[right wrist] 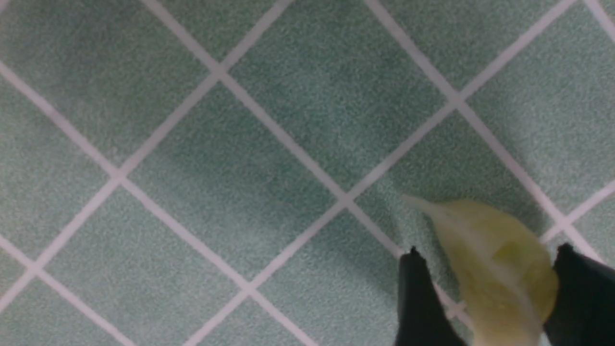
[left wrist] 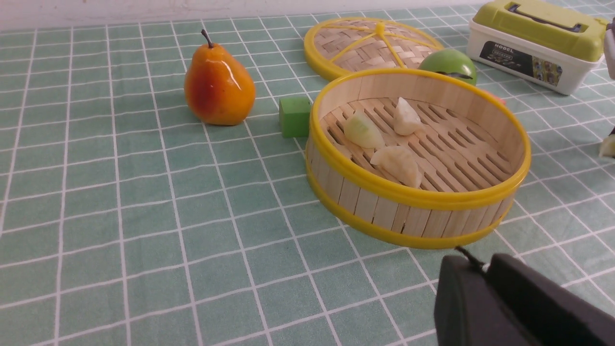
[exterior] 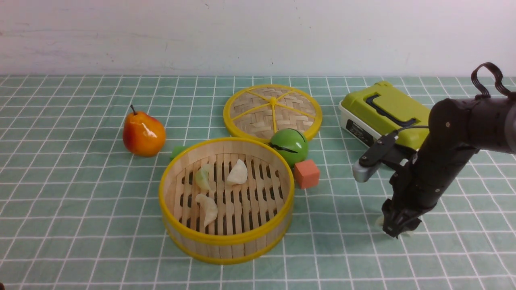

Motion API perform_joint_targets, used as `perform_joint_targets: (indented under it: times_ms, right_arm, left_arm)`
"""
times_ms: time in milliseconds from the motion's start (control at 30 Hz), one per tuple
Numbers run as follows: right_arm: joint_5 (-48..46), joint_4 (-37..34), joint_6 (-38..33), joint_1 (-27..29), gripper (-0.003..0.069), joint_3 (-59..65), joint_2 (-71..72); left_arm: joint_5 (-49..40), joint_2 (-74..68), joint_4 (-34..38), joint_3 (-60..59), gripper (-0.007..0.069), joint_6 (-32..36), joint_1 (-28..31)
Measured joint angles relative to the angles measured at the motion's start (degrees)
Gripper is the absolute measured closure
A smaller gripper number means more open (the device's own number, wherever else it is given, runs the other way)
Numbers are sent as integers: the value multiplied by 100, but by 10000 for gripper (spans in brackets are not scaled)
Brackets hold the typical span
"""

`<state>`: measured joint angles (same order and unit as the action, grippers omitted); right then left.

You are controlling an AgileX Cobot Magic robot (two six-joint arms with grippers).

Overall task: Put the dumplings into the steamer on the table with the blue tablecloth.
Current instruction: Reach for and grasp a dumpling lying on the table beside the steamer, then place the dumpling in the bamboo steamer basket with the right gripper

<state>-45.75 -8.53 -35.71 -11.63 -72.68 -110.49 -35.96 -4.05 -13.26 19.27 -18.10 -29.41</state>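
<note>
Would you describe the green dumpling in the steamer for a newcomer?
Find the round bamboo steamer. Inside lie three dumplings, on its left half. The one wanted is pale green; its two neighbours are whitish.

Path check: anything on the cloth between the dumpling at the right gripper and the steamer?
Nothing tall on the straight line from the dumpling; the steamer's raised rim needs clearing. Orange-red cube sits beyond that line.
</note>
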Motion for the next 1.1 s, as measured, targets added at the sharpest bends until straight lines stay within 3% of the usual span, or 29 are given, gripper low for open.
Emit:
perform_joint_targets:
  times_ms: [100, 133, 367, 533, 733, 900, 1100]
  right_arm:
    - [-89, 0, 191, 0, 413, 0, 0]
    - [-230, 0, 352, 0, 477, -41, 0]
    - [-1398, -474, 1107, 0, 477, -840, 0]
    - [-1826, -2046, 1204, -257, 477, -1654, 67]
    - [-755, -3453, 894, -1135, 477, -1828, 34]
    - [345, -3572, 849, -1701, 477, -1832, -381]
    - [673, -3441, 1519, -1776, 445, -1832, -1000]
  left_arm:
    - [0, 0, -5, 0, 565, 0, 0]
    - [0, 0, -18, 0, 565, 0, 0]
    - [0, 0, -41, 0, 565, 0, 0]
    - [0, 0, -46, 0, 565, 0, 0]
    - [0, 0, -46, 0, 565, 0, 0]
    - [0, 0, -46, 0, 561, 0, 0]
    - [0, 0, -77, 0, 554, 0, 0]
